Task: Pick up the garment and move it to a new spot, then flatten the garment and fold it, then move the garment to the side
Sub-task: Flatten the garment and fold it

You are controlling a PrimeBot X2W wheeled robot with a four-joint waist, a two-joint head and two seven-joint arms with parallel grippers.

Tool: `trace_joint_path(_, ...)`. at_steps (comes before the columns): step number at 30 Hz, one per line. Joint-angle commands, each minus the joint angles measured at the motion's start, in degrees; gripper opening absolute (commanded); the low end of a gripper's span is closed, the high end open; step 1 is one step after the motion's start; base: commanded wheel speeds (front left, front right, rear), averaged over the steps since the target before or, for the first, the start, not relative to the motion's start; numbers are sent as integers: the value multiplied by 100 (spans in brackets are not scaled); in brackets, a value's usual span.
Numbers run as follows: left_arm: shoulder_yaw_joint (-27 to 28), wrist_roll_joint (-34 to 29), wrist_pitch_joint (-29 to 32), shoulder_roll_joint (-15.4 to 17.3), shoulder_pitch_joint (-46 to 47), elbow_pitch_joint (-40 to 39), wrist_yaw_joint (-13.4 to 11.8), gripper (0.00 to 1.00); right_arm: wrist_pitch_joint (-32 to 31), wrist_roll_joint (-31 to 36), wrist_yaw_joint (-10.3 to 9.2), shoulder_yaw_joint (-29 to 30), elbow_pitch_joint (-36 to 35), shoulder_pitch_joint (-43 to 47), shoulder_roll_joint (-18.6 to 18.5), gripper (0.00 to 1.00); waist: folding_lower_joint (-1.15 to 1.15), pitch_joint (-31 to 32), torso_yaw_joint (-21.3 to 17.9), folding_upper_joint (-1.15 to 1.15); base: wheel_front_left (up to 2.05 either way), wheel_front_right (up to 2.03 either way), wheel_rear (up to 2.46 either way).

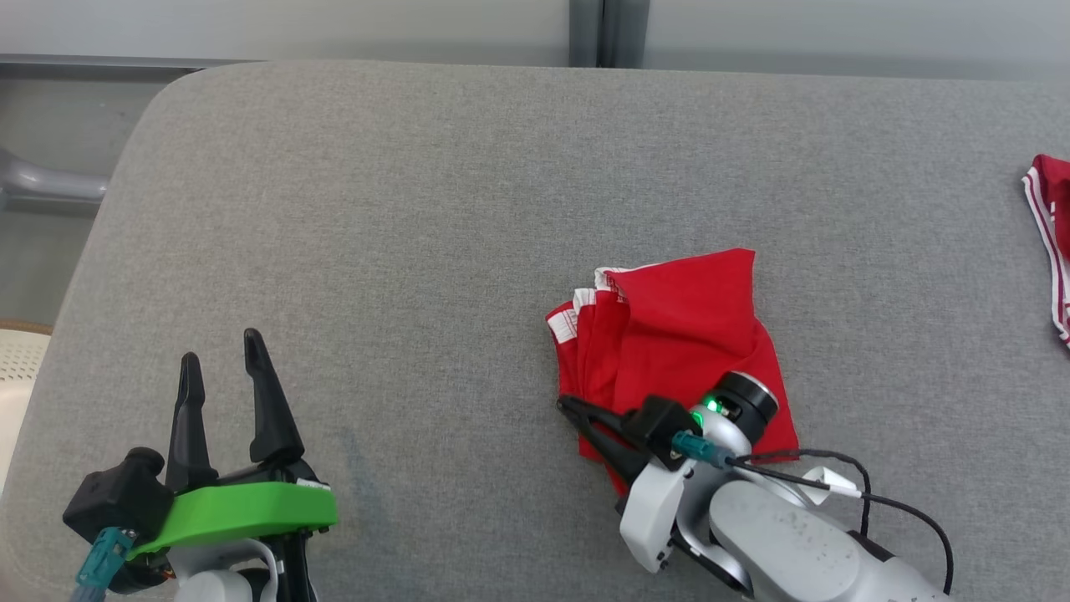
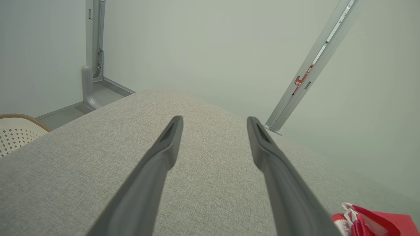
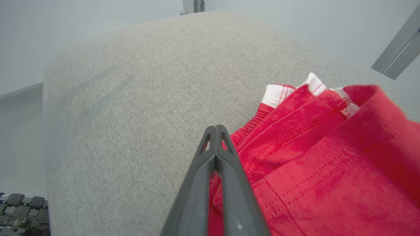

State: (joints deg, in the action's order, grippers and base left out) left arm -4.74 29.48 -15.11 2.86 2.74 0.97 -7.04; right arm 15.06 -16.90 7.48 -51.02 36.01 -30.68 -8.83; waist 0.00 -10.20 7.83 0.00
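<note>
Right gripper [image 1: 567, 406], fingers together, rests at the folded red garment's [image 1: 685, 334] near-left edge — probably to shift it aside; left gripper [image 1: 221, 347] hangs clear, fingers apart.

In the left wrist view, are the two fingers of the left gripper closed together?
No, the left gripper stands open, its two fingers wide apart over the grey cushion.

The left pincer [image 1: 221, 349] sits at the lower left of the head view, its two dark fingers [image 1: 266, 401] pointing up and spread wide, a green bracket [image 1: 242, 510] at their base. The right pincer [image 1: 565, 405] points leftward, fingers pressed flush together; its pale wrist [image 1: 660, 502] and forearm [image 1: 786, 535] angle in from the lower right.
</note>
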Motion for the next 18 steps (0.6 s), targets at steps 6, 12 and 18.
trace_joint_path(6,60,-8,-3,9,28,-13,1,100,13,243,1,774,-706,219,-117,0,0,85,-135,0,0,0,0)
trace_joint_path(12,72,-20,-2,9,-25,-27,8,100,13,543,1,1600,-1240,551,-158,0,0,129,-230,0,0,0,0)
trace_joint_path(18,76,-28,-3,9,-58,-37,17,100,13,815,1,2469,-1679,969,-23,16,0,169,-316,0,0,0,0)
